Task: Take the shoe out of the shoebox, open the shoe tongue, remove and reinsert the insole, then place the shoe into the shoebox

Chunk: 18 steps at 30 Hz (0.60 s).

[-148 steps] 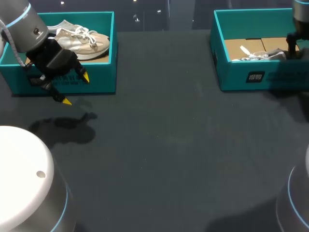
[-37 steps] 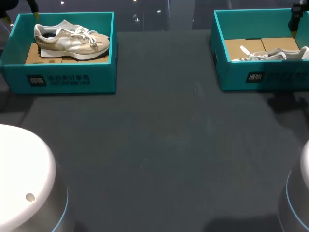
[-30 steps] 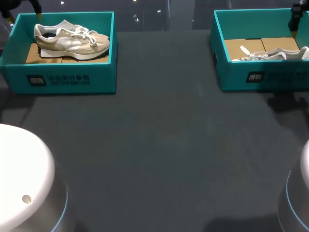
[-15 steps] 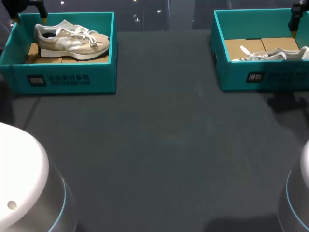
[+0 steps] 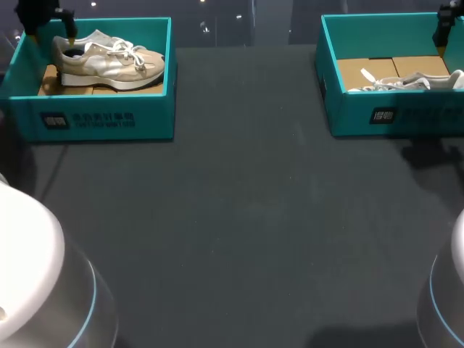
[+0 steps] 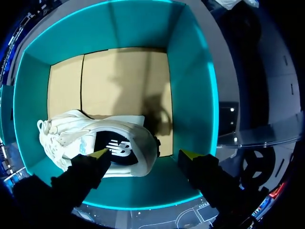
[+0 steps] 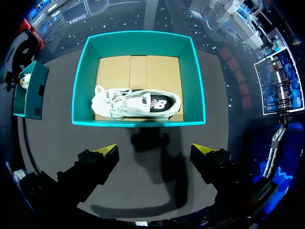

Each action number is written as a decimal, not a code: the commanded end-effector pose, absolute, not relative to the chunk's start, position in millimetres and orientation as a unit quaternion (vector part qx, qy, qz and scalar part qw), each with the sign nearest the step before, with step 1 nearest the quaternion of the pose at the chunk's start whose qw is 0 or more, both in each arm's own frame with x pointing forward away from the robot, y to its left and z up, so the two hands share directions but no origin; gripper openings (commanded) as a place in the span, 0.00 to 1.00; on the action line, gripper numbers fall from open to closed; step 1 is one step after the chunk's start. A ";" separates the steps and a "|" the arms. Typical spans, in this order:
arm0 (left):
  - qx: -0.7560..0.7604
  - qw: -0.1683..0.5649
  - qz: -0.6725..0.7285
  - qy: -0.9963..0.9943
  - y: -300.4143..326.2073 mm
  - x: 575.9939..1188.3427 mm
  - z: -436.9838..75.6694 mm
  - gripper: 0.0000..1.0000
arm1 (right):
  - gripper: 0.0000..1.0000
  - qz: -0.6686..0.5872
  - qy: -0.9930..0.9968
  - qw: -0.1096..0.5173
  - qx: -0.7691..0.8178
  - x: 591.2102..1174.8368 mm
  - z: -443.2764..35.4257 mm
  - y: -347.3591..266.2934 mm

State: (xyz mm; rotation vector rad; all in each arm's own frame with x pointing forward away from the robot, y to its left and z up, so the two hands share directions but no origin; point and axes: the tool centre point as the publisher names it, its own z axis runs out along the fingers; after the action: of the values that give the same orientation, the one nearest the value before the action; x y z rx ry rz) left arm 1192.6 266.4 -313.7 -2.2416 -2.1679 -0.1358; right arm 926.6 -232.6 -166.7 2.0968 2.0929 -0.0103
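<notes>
A beige and white shoe sits upright in the teal shoebox at the table's far left. My left gripper hangs over the shoe's heel end. In the left wrist view the left gripper is open, and the shoe has its heel between the fingers. One fingertip is over the dark insole opening and the other is near the box wall. My right gripper stands open above the table, short of a second teal box.
The second teal shoebox at the far right holds a white shoe on cardboard, with my right gripper above the table on its near side. Dark table lies between the boxes. Both arm bases fill the near corners.
My left gripper has come in from the far left corner and moved down over the shoe's heel inside the box. The right arm has moved up and aside, and both shoes have not moved.
</notes>
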 end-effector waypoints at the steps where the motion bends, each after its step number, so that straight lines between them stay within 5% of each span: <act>1: -0.718 0.019 -0.042 -0.694 268.3 1199.8 -321.7 0.83 | 1.00 -0.003 0.704 0.089 0.705 926.6 -166.7 -232.8; 5: -0.717 0.026 -0.046 -0.696 270.4 1199.8 -327.3 0.69 | 1.00 -0.003 0.704 0.089 0.705 926.6 -166.7 -232.8; 9: -0.714 0.037 -0.046 -0.698 272.4 1201.1 -335.3 0.75 | 1.00 -0.003 0.704 0.089 0.705 926.6 -166.7 -232.8; 18: -0.706 0.052 -0.049 -0.704 276.2 1201.1 -348.7 0.71 | 1.00 -0.003 0.704 0.089 0.705 926.6 -166.7 -232.8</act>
State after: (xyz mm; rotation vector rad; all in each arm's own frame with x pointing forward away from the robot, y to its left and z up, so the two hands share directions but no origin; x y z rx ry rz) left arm 1194.7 276.0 -343.0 -2.1574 -2.1443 -0.1547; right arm 926.6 -232.6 -166.7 2.0968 2.0929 -0.0103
